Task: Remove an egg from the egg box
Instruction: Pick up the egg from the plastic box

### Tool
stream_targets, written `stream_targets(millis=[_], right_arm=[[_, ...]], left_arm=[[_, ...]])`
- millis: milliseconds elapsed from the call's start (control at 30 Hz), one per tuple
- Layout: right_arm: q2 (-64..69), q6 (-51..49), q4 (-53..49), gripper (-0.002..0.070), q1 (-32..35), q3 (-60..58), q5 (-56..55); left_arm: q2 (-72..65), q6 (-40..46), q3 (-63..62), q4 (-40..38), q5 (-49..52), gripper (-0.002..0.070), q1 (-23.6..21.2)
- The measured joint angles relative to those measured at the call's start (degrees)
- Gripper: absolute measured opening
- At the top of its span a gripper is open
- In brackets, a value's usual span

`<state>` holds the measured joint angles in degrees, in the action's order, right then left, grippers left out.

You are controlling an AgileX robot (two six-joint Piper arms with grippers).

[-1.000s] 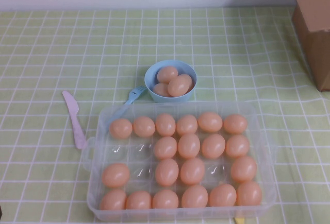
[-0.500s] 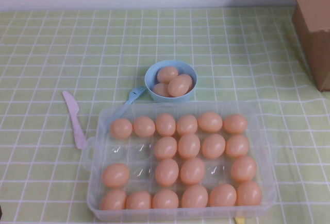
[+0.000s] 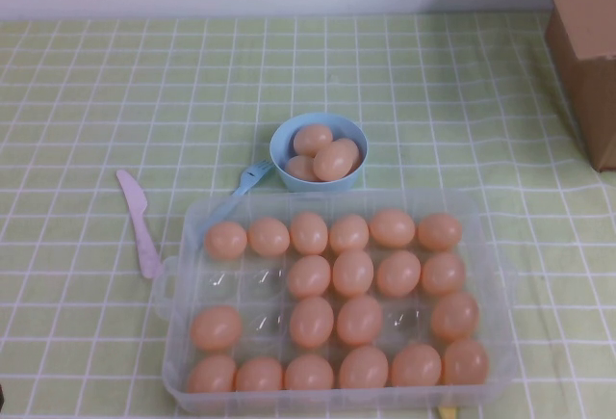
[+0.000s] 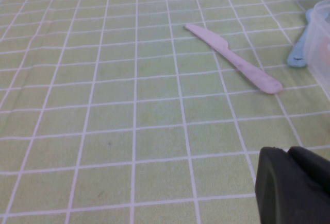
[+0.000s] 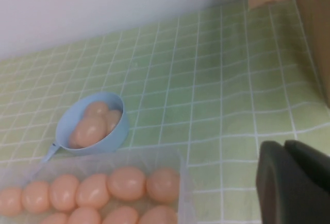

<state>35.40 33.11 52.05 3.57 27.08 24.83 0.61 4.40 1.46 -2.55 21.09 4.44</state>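
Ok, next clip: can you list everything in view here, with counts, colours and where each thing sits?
egg box: one, clear plastic, near centre of the table.
eggs in box: twenty, peach-orange, four cups bare.
bowl: one, light blue, just behind the box.
eggs in bowl: four visible, peach-orange.
fork: one, light blue, left of the bowl.
knife: one, pale pink, left of the box.
cardboard box: one, brown, far right.
tablecloth: green with white grid.
left gripper: black, over bare cloth near the knife.
right gripper: black, shut, over cloth right of the box.
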Motion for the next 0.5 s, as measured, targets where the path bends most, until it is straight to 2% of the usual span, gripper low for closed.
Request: stream_targets(millis=[100, 200, 367, 500], right_arm=[[6.0, 4.3, 2.0, -0.0017, 0.0, 3.5, 2.3], [12.4, 10.6, 0.7, -0.0017, 0.0, 9.5, 11.3], [25.6, 12.4, -8.1, -0.0017, -0.7, 22.4, 25.0], [34.3, 12.5, -18.6, -0.0017, -7.6, 30.3, 31.8]], left_arm=[[0.0, 0.0, 0.0, 0.0, 0.0, -0.0004, 0.0], [0.0, 0.0, 0.0, 0.0, 0.0, -0.0005, 0.0], [0.0, 0.0, 0.0, 0.0, 0.0, -0.0005, 0.0], [0.0, 0.0, 0.0, 0.0, 0.0, -0.0005, 0.0]])
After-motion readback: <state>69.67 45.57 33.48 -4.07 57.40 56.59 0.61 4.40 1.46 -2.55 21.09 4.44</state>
